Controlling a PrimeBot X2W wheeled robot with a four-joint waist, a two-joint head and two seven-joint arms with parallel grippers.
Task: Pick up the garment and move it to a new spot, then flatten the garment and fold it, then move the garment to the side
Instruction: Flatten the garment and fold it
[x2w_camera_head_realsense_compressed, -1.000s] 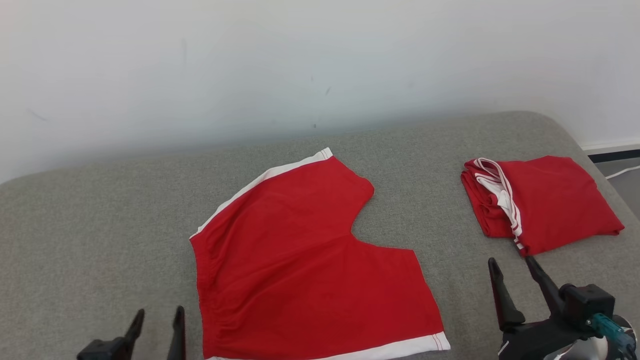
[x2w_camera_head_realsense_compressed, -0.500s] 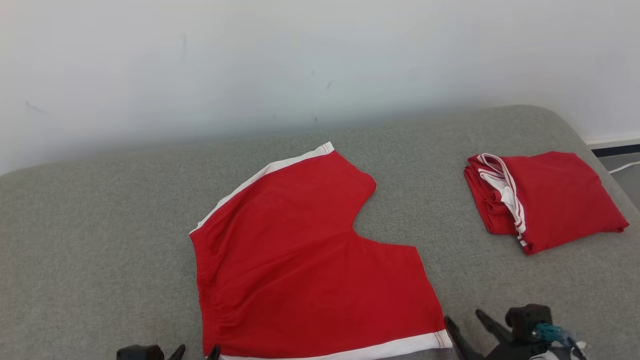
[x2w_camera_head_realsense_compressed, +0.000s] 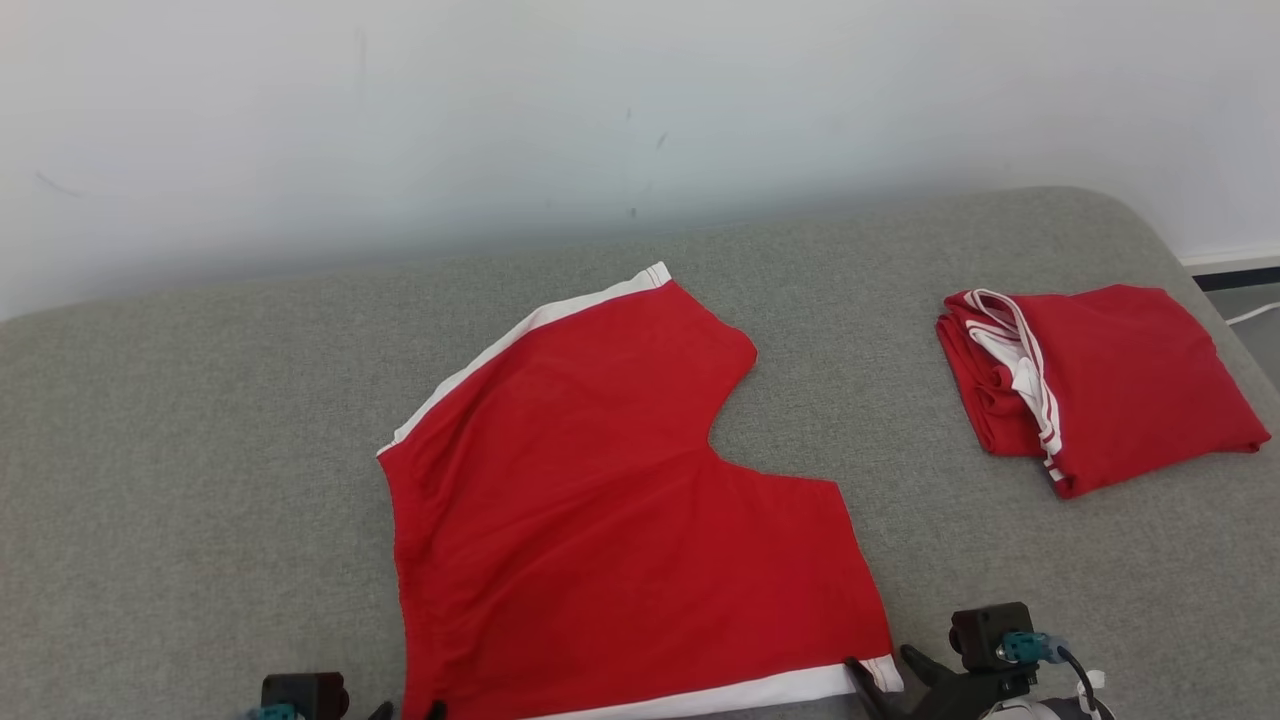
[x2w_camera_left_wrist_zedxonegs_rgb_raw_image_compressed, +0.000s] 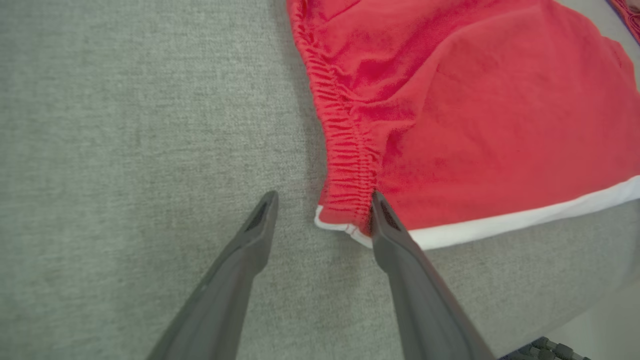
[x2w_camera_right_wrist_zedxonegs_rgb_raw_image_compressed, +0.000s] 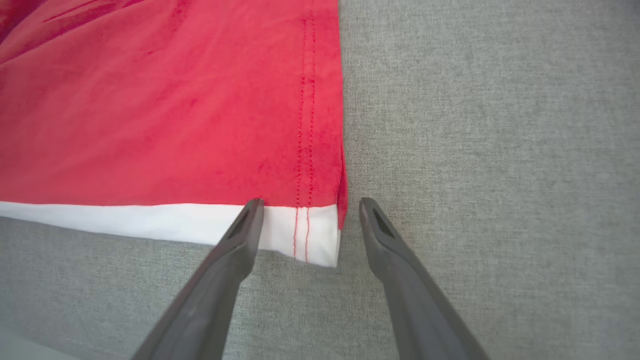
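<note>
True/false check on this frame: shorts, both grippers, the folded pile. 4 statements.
1. The red shorts lie spread flat on the grey cushion. True.
2. The left gripper is shut on the waistband. False: its jaws are open, astride the waistband corner.
3. The right gripper is open at the white-banded hem corner. True.
4. The folded red garment sits to the left of the shorts. False: it lies to their right, apart from them.
</note>
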